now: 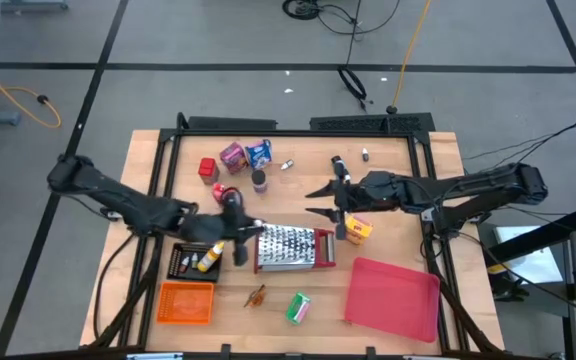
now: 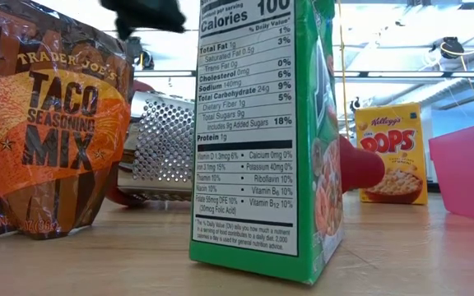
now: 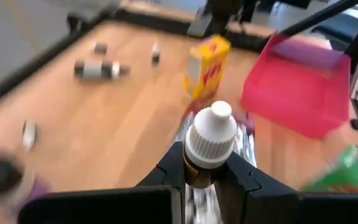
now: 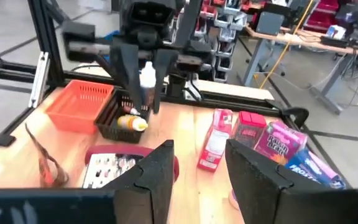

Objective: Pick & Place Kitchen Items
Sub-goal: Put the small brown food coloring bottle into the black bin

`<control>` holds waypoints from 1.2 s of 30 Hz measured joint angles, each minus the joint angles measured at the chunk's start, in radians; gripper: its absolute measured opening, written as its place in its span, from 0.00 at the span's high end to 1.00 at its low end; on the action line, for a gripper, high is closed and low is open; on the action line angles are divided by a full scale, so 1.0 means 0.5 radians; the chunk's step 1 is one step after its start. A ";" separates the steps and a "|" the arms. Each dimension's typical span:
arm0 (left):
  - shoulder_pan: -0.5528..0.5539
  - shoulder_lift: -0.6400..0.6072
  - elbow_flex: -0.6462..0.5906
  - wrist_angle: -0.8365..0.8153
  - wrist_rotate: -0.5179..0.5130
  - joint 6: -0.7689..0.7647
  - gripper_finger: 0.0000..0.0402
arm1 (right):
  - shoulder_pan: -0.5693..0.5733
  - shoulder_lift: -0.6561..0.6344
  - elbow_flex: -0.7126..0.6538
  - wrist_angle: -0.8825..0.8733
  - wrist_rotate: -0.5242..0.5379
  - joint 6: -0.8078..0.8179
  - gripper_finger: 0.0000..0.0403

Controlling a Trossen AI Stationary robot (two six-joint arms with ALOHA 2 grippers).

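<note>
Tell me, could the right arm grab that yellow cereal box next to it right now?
Probably yes. The right gripper stands open and empty, and the yellow cereal box stands right beside it on bare wood, with nothing between them. The grater lies to one side, clear of the box.

The high camera is looking straight down on the whole wooden table [image 1: 298, 300], with the large steel grater with a red end [image 1: 293, 247] near the middle of its picture. The low camera is sitting at tabletop level very close to a green cereal box [image 2: 262, 140], facing across toward that grater [image 2: 159, 148], which both views are sharing. The wrist cameras are facing each other across it: the left one looking over the grater toward the yellow cereal box [image 3: 207, 67], the right one looking back over the grater [image 4: 114, 168].
</note>
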 joint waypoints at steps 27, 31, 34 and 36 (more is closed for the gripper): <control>-0.902 -0.194 -0.003 -1.779 0.558 -2.653 0.89 | -0.111 0.000 0.000 -0.184 -0.001 0.067 0.65; -0.937 -0.135 -0.049 -1.773 0.616 -2.778 0.89 | -0.156 0.000 0.000 -0.234 0.000 0.072 0.65; -0.941 -0.090 -0.058 -1.722 0.616 -2.771 0.89 | -0.197 -0.011 0.000 -0.260 -0.001 0.097 0.65; -0.941 -0.066 -0.058 -1.714 0.615 -2.775 0.89 | -0.220 -0.033 0.000 -0.333 -0.001 0.114 0.65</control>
